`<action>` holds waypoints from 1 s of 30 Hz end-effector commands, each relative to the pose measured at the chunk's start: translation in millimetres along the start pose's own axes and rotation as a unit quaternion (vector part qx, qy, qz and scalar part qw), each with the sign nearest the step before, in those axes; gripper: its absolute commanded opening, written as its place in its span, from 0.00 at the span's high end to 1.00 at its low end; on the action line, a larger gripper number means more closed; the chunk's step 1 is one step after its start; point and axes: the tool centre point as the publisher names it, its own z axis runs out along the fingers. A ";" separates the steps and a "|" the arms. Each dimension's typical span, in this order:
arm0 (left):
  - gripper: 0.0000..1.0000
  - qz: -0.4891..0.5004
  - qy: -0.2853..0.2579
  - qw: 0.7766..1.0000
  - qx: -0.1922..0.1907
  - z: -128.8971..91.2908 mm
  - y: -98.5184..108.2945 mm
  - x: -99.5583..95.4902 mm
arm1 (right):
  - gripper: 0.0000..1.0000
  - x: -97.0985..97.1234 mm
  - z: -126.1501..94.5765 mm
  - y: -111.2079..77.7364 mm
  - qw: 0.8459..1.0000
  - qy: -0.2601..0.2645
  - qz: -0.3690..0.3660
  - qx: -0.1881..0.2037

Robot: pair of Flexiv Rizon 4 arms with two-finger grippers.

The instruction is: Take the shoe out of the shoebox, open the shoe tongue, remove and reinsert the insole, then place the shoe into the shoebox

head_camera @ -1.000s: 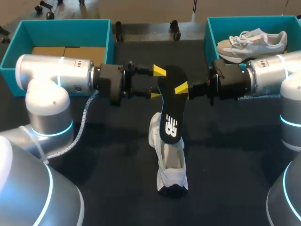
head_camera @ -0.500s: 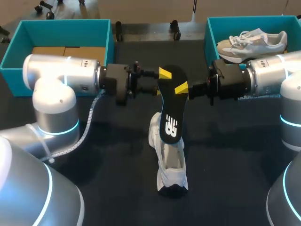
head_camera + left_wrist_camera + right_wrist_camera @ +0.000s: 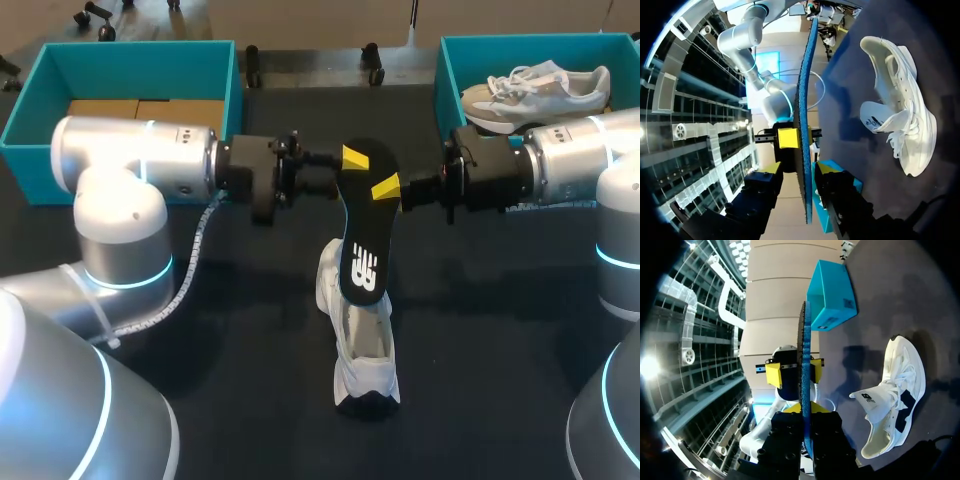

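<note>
A black insole [image 3: 362,225] with a blue underside stands upright above the white shoe [image 3: 362,340], which lies on the dark table. My right gripper [image 3: 382,189] is shut on the insole's upper edge from the right. My left gripper [image 3: 346,172] comes in from the left, its fingers on either side of the insole's top, still open with a gap on one side. In the left wrist view the insole [image 3: 805,75] runs edge-on between the left gripper [image 3: 799,169]'s fingers, the shoe [image 3: 900,110] beside it. The right gripper [image 3: 805,412] clamps the insole [image 3: 802,340] edge-on; the shoe [image 3: 895,390] lies beyond.
A teal shoebox [image 3: 445,70] at the back right holds a second white shoe [image 3: 535,88]. Another teal box [image 3: 130,55] at the back left holds brown cardboard. Both arms span the middle of the table above the shoe.
My left gripper has moved right onto the insole's top and its fingers have narrowed around it. The right gripper, the insole and the shoe have stayed put.
</note>
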 end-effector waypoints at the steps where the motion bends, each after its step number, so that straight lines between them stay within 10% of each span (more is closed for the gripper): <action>1: 0.64 0.002 -0.002 1.000 0.002 1.9 -2.6 1.2 | 1.00 0.0 1.4 -0.6 1.000 -0.001 0.000 -0.001; 13: 0.90 0.004 0.000 1.000 0.007 0.7 -4.3 3.8 | 1.00 0.0 1.4 -0.6 1.000 -0.001 0.000 -0.001; 30: 0.76 0.010 -0.002 1.000 0.015 -2.6 -5.8 3.3 | 1.00 0.0 1.4 -0.6 1.000 -0.001 0.000 -0.001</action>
